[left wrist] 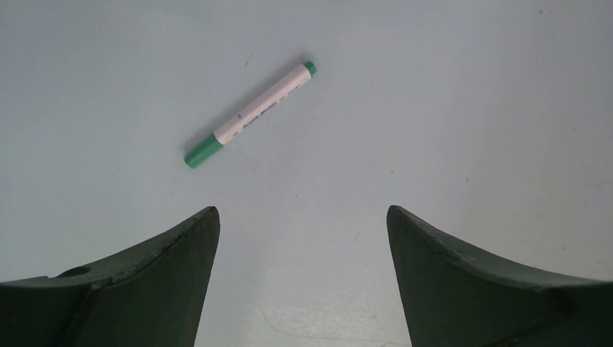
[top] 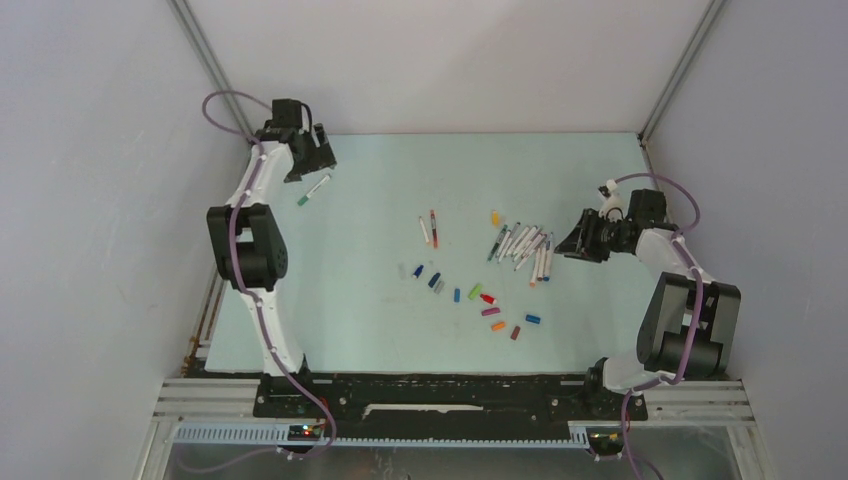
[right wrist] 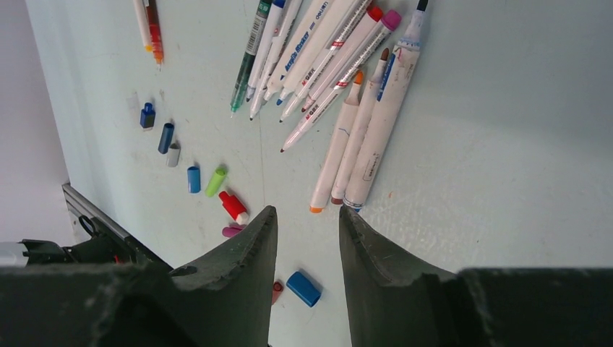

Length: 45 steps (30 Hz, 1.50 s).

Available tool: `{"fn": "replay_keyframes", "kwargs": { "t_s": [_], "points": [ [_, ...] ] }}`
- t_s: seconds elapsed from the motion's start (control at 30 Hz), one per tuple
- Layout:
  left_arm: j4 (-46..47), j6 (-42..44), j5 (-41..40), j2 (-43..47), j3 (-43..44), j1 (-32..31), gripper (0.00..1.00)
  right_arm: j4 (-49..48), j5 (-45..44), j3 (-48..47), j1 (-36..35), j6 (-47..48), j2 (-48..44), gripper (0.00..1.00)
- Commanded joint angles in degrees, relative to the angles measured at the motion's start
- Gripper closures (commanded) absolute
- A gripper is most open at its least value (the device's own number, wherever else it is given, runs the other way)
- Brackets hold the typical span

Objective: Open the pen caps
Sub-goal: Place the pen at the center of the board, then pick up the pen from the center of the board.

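Observation:
A white pen (left wrist: 259, 108) with a green cap (left wrist: 202, 152) still on it lies alone on the table at the far left (top: 314, 190). My left gripper (left wrist: 300, 211) hovers just short of it, open and holding nothing. Several loose pen caps (top: 487, 298) in blue, green, red, magenta and orange are scattered mid-table; a red one (right wrist: 233, 205) and a blue one (right wrist: 303, 288) show in the right wrist view. My right gripper (right wrist: 306, 211) hangs to the right of them, jaws partly apart with nothing between.
A heap of uncapped pens (top: 525, 245) lies just left of my right gripper (top: 580, 240), fanned out in the right wrist view (right wrist: 329, 50). Two more pens (top: 430, 228) lie left of the heap. An orange cap (top: 494, 216) sits behind it.

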State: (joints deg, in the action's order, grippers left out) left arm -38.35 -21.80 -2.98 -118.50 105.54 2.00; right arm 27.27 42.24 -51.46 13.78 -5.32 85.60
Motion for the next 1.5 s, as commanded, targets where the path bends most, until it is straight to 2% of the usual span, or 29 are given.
{"fn": "replay_keyframes", "kwargs": {
  "t_s": [0.0, 0.1, 0.33, 0.87, 1.07, 1.23, 1.33, 1.47],
  "points": [
    [-5.85, 19.98, -0.29, -4.26, 9.66, 0.35, 0.14, 0.77, 1.96, -2.41, 0.87, 1.27, -1.52, 0.61],
    [-6.23, 25.42, -0.76, -8.15, 13.54, 0.32, 0.15, 0.84, 2.22, -2.41, 0.94, 1.11, -1.57, 0.61],
    [-9.49, 28.03, -1.58, -17.07, 24.42, 0.46, 0.17, 1.15, 2.60, -2.41, 1.81, 1.02, -1.55, 0.61],
    [-11.12, 27.95, 1.95, -25.43, 29.68, 3.43, 0.22, 1.39, 4.69, -2.40, 4.44, -0.03, -1.78, 0.62],
    [-12.34, 27.67, 4.75, -28.19, 30.69, 3.47, 0.37, 1.39, 4.89, -2.40, 5.37, -0.21, -1.89, 0.62],
    [-12.73, 28.05, 5.98, -28.30, 30.92, 3.43, 0.58, 1.22, 5.02, -2.41, 5.73, -0.40, -1.99, 0.62],
    [-13.28, 28.38, 7.67, -27.83, 30.30, 3.45, 0.62, 1.16, 5.17, -2.41, 6.10, -0.56, -2.08, 0.62],
    [-14.02, 28.12, 9.87, -26.67, 29.17, 3.43, 0.72, 1.12, 5.31, -2.39, 6.74, -0.65, -2.41, 0.62]
  ]
}}
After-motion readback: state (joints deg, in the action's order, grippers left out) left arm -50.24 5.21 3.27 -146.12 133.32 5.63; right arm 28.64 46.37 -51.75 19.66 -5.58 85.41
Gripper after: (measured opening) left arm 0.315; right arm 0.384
